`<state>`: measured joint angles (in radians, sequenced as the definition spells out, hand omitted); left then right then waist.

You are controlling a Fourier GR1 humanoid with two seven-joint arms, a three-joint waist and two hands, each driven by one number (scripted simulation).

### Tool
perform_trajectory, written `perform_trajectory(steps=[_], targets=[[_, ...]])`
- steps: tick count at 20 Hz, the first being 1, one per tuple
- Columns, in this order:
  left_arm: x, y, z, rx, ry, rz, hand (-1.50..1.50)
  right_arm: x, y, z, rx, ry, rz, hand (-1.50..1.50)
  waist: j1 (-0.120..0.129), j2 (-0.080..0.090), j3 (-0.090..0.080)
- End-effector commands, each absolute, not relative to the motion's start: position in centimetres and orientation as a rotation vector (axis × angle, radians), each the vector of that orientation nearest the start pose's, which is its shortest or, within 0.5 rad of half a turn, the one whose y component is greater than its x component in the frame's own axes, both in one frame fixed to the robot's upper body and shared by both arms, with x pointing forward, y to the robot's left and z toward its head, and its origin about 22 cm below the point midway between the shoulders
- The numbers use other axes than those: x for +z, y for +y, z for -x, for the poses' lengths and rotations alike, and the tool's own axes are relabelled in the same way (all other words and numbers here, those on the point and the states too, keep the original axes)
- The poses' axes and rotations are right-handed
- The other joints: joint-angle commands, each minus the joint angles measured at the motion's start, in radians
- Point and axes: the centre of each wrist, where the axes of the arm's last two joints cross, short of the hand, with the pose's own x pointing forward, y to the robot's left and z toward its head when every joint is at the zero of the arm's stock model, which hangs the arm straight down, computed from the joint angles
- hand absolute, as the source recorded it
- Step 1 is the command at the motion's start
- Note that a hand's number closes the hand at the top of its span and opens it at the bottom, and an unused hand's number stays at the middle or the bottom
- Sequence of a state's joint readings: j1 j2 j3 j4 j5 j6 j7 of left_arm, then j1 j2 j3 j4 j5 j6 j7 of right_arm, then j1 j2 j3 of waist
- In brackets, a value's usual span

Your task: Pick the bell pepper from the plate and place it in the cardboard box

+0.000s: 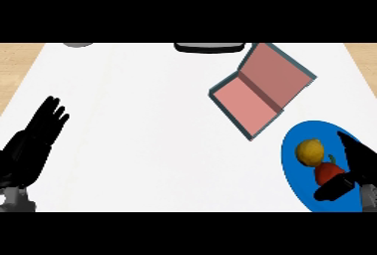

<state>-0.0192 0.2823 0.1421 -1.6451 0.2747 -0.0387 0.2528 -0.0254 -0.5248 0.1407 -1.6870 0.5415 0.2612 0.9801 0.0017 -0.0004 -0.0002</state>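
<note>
Left hand [38, 130]: resting open at left edge, fingers straight. Tabletop [132, 124]: white. Cardboard box [263, 88]: pinkish, open, upper centre-right. Plate [294, 169]: blue, lower right, bearing a yellow fruit [310, 151] and the red bell pepper [328, 172]. Right hand [352, 172]: fingers and thumb either side of pepper, seemingly closing, contact unclear. Step: grasping. Next: secure, lift, carry up-left to box.

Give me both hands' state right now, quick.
Left hand: open, resting at the left edge, holding nothing.
Right hand: fingers and thumb either side of the red bell pepper on the blue plate, not closed.
</note>
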Motion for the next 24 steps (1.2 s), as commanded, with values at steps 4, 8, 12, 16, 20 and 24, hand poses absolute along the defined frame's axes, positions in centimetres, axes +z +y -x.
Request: perform_trajectory(steps=[4, 8, 12, 16, 20, 24], targets=[[4.8, 32.0, -22.6, 0.046, -1.451, -0.067, 0.0, 6.6, -31.5, -24.1, 0.695, -0.465, 0.905, -1.5, 0.001, -0.001, 0.0], [5.9, 32.0, -23.2, 0.045, -1.435, -0.04, 0.0, 5.8, -31.0, -23.9, 0.699, -0.435, 0.921, -1.5, -0.001, -0.001, 0.0], [5.1, 30.7, -23.7, 0.052, -1.444, -0.051, 0.0, 5.5, -31.6, -25.1, 0.68, -0.459, 0.911, -1.5, 0.0, 0.0, 0.0], [6.1, 32.9, -24.7, 0.054, -1.448, -0.066, 0.0, 5.3, -32.0, -24.0, 0.704, -0.489, 0.97, 1.5, -0.003, -0.001, 0.0], [4.9, 33.5, -25.7, 0.045, -1.431, -0.048, 0.0, 1.6, -29.7, -25.5, 0.771, -0.555, 0.981, 1.5, 0.0, 0.002, 0.0], [3.9, 31.1, -24.9, 0.041, -1.439, -0.055, 0.0, 2.5, -31.1, -26.7, 0.756, -0.571, 0.977, 1.5, -0.001, 0.001, 0.0]])
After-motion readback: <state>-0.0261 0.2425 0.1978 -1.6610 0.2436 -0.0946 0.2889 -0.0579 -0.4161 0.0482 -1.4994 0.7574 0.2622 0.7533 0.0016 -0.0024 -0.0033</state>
